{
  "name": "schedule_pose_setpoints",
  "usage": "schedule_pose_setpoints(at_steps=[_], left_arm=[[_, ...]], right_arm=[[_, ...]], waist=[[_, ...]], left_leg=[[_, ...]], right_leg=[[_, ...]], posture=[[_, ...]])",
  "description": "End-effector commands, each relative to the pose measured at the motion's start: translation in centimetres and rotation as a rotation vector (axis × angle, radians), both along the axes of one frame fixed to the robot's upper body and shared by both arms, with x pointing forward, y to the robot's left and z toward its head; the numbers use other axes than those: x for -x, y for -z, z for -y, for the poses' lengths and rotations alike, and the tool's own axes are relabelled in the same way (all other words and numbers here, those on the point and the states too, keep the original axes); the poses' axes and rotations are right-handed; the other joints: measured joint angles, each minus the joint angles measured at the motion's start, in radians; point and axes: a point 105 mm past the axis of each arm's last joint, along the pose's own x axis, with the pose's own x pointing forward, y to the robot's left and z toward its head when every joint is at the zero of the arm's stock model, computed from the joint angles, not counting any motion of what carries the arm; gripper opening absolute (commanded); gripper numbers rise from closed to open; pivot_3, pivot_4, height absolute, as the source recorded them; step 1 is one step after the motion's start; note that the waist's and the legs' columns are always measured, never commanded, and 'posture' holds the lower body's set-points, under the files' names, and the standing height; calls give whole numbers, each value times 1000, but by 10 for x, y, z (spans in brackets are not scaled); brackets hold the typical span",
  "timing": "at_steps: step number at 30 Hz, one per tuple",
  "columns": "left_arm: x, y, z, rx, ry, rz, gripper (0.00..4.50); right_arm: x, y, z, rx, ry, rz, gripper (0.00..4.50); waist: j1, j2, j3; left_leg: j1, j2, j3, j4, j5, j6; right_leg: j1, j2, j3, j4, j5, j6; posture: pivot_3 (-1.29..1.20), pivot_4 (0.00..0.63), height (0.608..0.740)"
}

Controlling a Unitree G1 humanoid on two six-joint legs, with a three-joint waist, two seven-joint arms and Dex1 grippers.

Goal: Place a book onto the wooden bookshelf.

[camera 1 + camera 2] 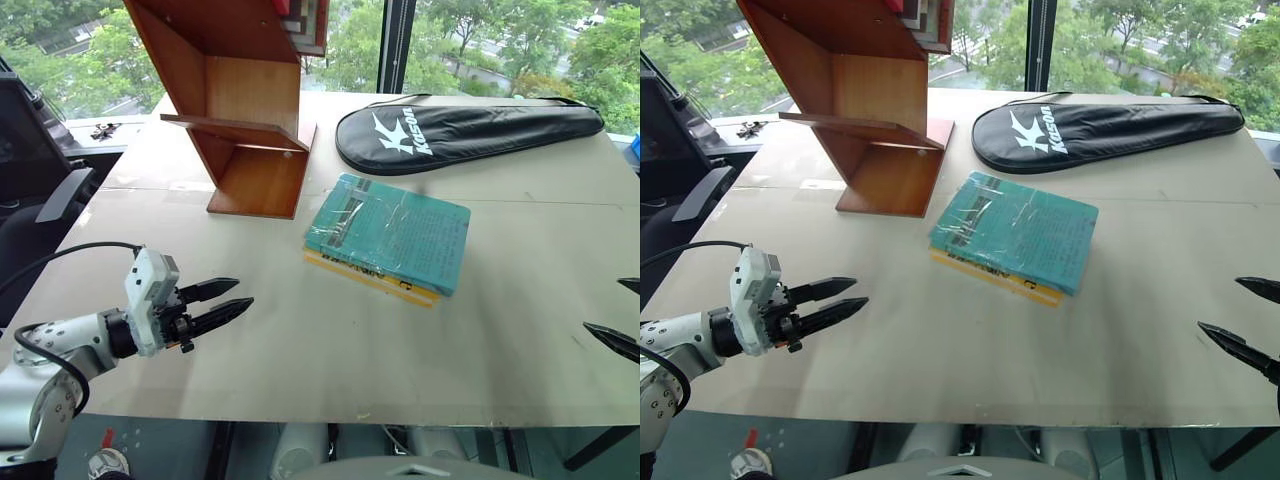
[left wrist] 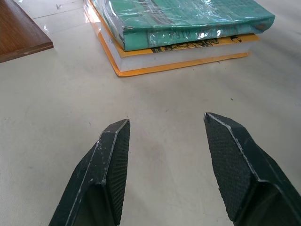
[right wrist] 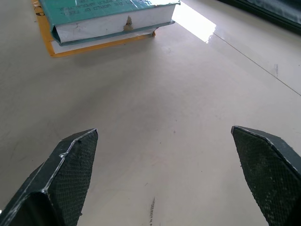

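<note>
Left gripper and right gripper are held over the beige table, jaws apart, empty. Between them, the teal plastic-wrapped book is stacked on a yellow-orange book, near the reddish-brown wooden bookshelf. A black racket bag is marked "KASON".

A pale beige flat table stands before tall windows showing daylit green trees, a black office chair alongside.
</note>
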Motion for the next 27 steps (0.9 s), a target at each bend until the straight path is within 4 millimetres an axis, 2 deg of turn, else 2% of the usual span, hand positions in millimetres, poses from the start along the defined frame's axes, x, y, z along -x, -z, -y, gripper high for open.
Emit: schedule_pose_setpoints(at_steps=[1,6,9,10,11,13,16,18,20,22,25,27], left_arm=[[-2,-16,0,-4,17,56,2553],[-6,-29,12,22,60,103,2553],[-4,-33,19,0,104,129,2553],[-3,-34,21,-3,117,136,2604],[-2,-35,23,0,132,140,2604],[1,-37,29,8,158,147,2604],[11,-36,40,24,241,140,2604],[17,-37,44,33,269,140,2604],[21,-39,47,45,284,141,2604],[22,-40,48,50,287,142,2604],[25,-44,50,50,299,162,2604],[28,-46,51,59,299,167,2604]], right_arm=[[-5,-6,0,19,14,61,4500],[-27,-15,-10,38,46,164,4500],[-39,-17,-26,-71,16,71,4500],[-46,-18,-29,-82,24,56,4006],[-53,-19,-34,-77,14,47,3754],[-67,-22,-46,-54,-11,52,2897],[-110,-29,-76,-12,-68,70,1549],[-135,-36,-89,8,-83,87,706],[-158,-42,-99,19,-89,88,48],[-174,-45,-104,37,-86,84,48],[-209,-48,-124,125,-128,84,48],[-229,-43,-138,183,-165,66,48]], waist=[[0,0,0],[-1,1,0],[-2,2,1],[-4,2,1],[-7,2,1],[-9,2,1],[-17,3,1],[-25,4,2],[-28,5,3],[-21,4,3],[-24,5,3],[-30,5,3]], left_leg=[[0,0,0,0,0,0],[0,0,0,0,0,0],[0,0,0,0,1,-2],[0,0,0,0,1,-2],[0,0,0,0,1,-2],[0,0,0,0,1,-2],[0,0,0,-1,1,-2],[-1,0,0,-1,1,-2],[-2,0,1,-1,2,-4],[-3,-1,1,-1,2,-4],[-8,-1,1,-1,3,-4],[-15,-1,1,0,3,-5]], right_leg=[[0,0,0,0,0,0],[0,-1,0,0,0,0],[0,-1,0,0,0,0],[0,-1,0,0,0,0],[0,-1,0,0,0,0],[0,-1,0,0,0,0],[-1,-1,0,0,0,-1],[-2,-1,0,0,0,-1],[-3,-1,0,0,0,-1],[-4,-1,0,0,0,-1],[-9,-1,-2,0,1,1],[-16,-1,-1,1,1,2]], posture=[[0,150,740],[0,150,740],[0,150,740],[0,150,740],[0,150,740],[0,150,740],[0,150,740],[0,150,740],[0,150,740],[0,150,740],[0,150,740],[0,150,740]])
